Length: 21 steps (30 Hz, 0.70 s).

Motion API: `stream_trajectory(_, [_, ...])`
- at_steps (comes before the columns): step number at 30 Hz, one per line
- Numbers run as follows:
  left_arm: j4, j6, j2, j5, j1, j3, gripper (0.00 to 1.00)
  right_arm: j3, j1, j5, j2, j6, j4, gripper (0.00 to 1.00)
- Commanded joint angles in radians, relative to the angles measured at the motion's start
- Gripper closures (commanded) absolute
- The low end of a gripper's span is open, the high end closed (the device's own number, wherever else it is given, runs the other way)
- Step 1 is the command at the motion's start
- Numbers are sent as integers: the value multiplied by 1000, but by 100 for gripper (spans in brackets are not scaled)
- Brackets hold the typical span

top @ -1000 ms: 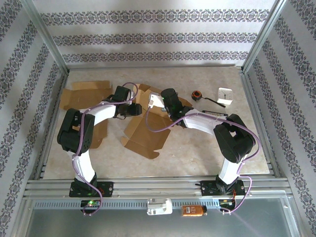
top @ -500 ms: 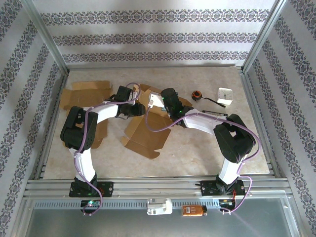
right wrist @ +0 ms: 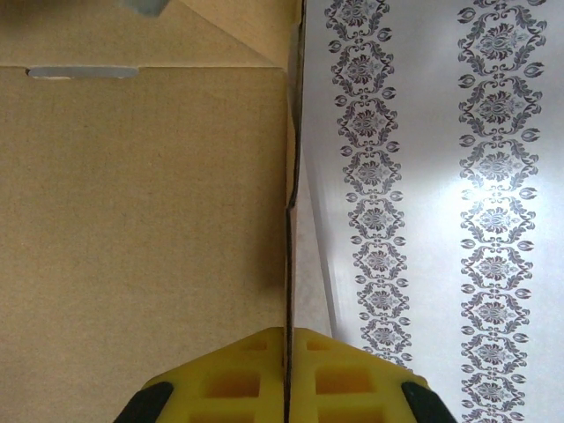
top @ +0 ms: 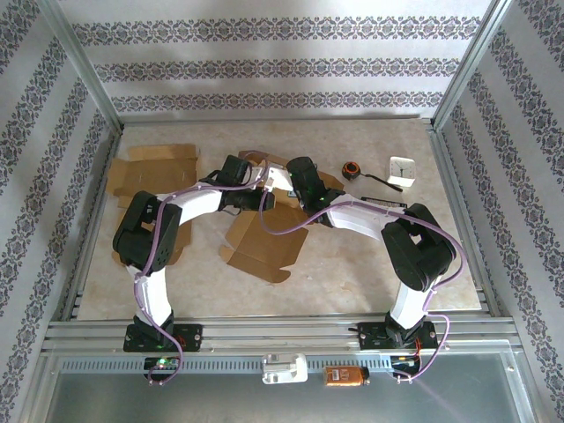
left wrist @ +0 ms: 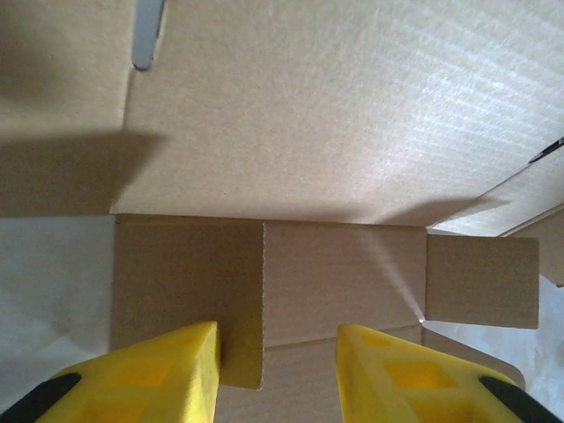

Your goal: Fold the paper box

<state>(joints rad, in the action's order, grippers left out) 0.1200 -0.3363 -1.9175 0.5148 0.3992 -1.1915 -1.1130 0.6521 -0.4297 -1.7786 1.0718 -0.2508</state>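
right gripper jaws pressed together on the edge of an upright box panel. left gripper jaws spread over a flap, gripping nothing. box lies part-unfolded mid-table, between the arms.

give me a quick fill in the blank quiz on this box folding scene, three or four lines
1. The ___ tool is clamped on a thin edge of the paper box.
2. The left tool has its jaws ___, not shut.
3. Both tools' fingers are coloured ___.
4. The white clock stands toward the far ___ corner of the table.
Missing words: right; open; yellow; right
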Motion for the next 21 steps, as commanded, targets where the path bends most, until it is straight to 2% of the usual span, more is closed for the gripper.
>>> stream_trajectory(1, [-28, -1, -26, 25, 18, -2, 62, -6, 11, -12, 28, -19, 13, 94])
stream_trajectory(8, [-65, -16, 79, 0, -6, 28, 57, 1, 8, -13, 36, -17, 11, 94])
stream_trajectory(11, [-57, -15, 157, -31, -50, 33, 53, 5, 5, -12, 42, -18, 12, 94])
stream_trajectory(15, [-16, 57, 249, -86, -113, 23, 50, 16, 3, -15, 53, -22, 11, 94])
stream_trajectory(18, [23, 103, 257, -46, -178, -14, 47, 24, 2, -15, 59, -22, 10, 94])
stream_trajectory(21, [108, 164, 203, 50, -242, -102, 42, 28, 4, -21, 63, -19, 11, 94])
